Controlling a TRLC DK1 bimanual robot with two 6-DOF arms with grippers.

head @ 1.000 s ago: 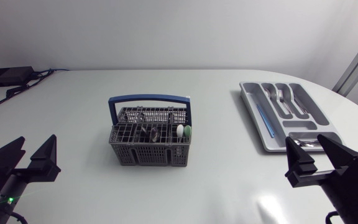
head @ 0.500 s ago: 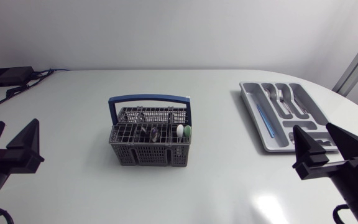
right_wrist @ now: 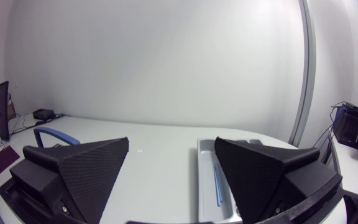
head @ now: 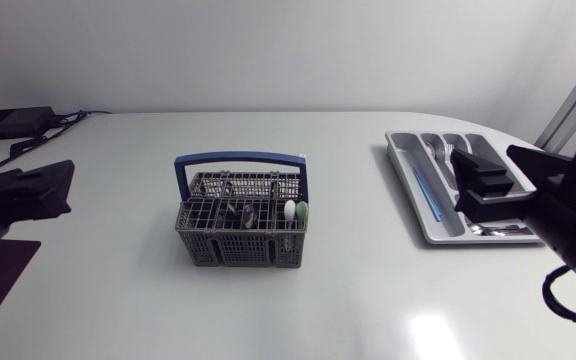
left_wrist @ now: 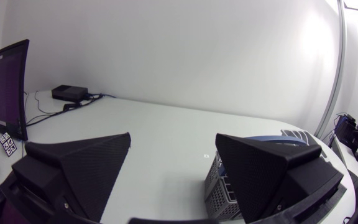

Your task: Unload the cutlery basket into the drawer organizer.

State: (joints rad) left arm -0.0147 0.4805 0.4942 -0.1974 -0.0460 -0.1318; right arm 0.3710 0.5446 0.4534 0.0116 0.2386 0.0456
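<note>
My left hand (left_wrist: 173,158), spread apart and empty, sits at the left edge of the worktop (head: 348,290), with the grey, blue-handled cutlery basket (head: 240,240) well off to its right near the middle, utensils (head: 243,213) standing in it. My right hand (right_wrist: 171,158), likewise spread and empty, has the grey drawer organizer (head: 420,195) just ahead of it, forks (head: 449,153) lying inside

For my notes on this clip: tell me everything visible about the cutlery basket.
The cutlery basket is a grey, plastic-looking lattice box with a blue handle arching above it. It stands upright near the middle of the white table, well apart from the drawer organizer. Grid dividers cover its top. Dark, metal-looking cutlery sits inside, and a white tip and a green tip poke up at one corner. Only the table touches it.
</note>
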